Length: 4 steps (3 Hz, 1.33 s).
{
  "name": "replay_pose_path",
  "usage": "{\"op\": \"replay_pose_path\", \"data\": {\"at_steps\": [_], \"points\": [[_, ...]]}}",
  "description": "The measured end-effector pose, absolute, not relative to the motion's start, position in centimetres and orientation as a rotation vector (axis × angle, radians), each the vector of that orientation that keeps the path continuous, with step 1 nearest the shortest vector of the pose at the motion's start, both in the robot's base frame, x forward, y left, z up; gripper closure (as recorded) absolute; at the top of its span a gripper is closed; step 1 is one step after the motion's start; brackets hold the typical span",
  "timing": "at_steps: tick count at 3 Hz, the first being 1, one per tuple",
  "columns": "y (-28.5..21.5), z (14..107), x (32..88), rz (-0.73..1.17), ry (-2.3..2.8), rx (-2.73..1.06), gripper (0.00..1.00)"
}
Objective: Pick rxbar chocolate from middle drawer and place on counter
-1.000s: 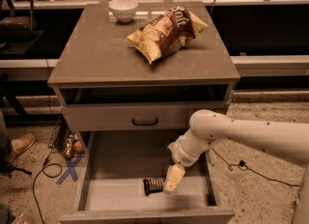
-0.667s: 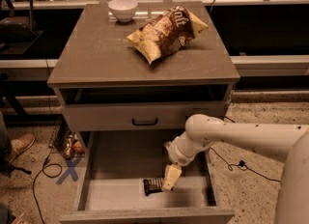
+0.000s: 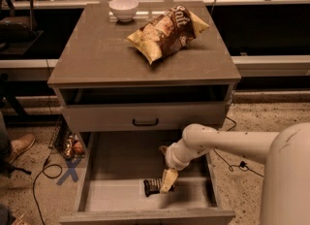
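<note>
The rxbar chocolate (image 3: 152,186) is a small dark bar lying flat on the pale floor of the open middle drawer (image 3: 111,195), near its front middle. My gripper (image 3: 167,181) hangs from the white arm that reaches in from the right. Its pale fingers (image 3: 168,177) point down inside the drawer, right at the bar's right end. I cannot tell whether they touch the bar. The counter (image 3: 101,49) is the grey-brown top of the cabinet above.
A big yellow-brown chip bag (image 3: 167,31) and a white bowl (image 3: 124,8) sit on the counter. The drawer front with a black handle (image 3: 145,121) is shut above the open drawer. A shoe (image 3: 19,146) and cables lie on the floor at left.
The arm has drawn slightly left and lower into the drawer, bringing the gripper closer to the bar's right end. The bar has not moved.
</note>
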<state>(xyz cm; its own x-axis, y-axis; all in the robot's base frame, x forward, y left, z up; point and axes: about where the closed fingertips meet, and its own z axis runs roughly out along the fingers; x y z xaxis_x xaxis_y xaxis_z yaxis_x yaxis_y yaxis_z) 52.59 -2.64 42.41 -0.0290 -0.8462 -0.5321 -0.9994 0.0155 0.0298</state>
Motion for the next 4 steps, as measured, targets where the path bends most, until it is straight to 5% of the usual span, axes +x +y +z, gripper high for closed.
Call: {"op": "replay_pose_path", "data": {"at_steps": [2,4], "points": [[-0.2,37.4,52.3,0.505,1.898,-1.884,0.0],[1.7,34.8,52.4,0.473,1.883,-1.894,0.39]]}}
